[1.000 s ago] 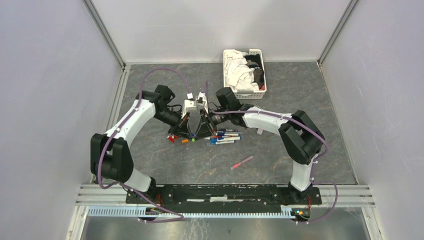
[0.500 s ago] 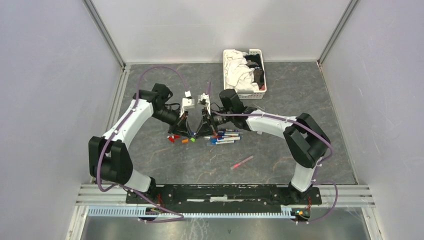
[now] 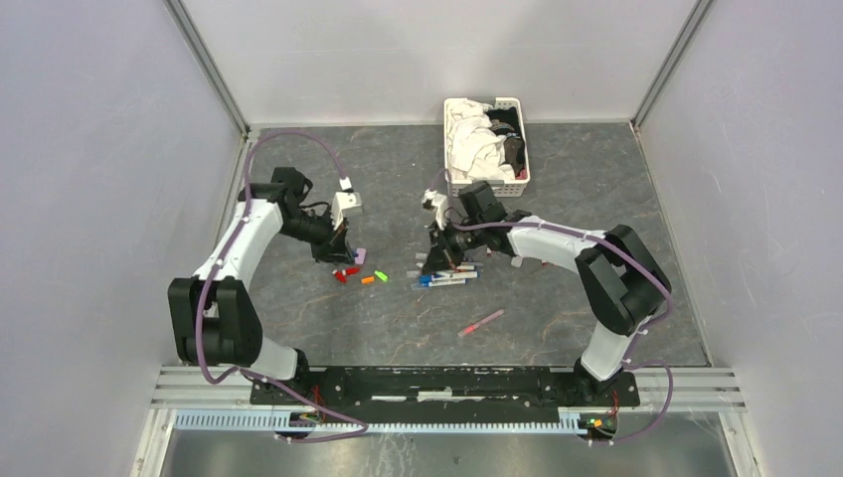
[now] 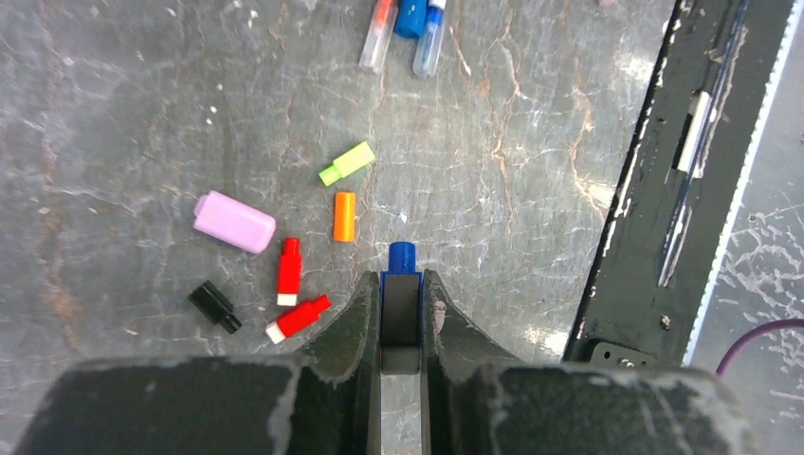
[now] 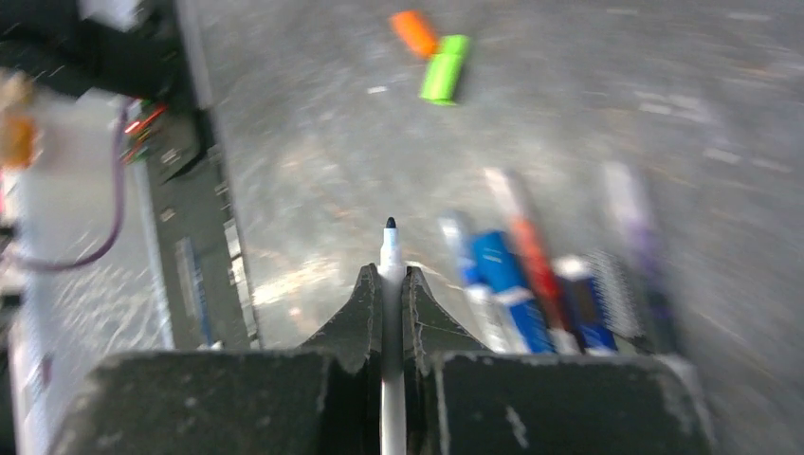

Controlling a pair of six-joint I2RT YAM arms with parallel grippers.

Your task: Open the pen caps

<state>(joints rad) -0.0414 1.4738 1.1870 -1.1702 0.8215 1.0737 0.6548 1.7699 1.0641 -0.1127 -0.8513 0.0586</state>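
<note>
The blue cap [image 4: 402, 257] is off the pen [image 5: 390, 254].
The left fingers [image 4: 364, 301] pinch it by loose caps [image 4: 287, 271] toward the surface's [image 3: 596, 199] left edge; the right fingers [image 5: 369, 296] clamp the bare-tipped pen above other pens [image 5: 531, 284].

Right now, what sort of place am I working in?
Probably a robot test cell, not a home or shop: plain white panel walls on aluminium framing box in a grey marbled tabletop, with staged props: pens and a white basket of cloths.

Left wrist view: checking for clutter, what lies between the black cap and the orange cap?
The upper red cap, touching neither, in the left wrist view.
</note>
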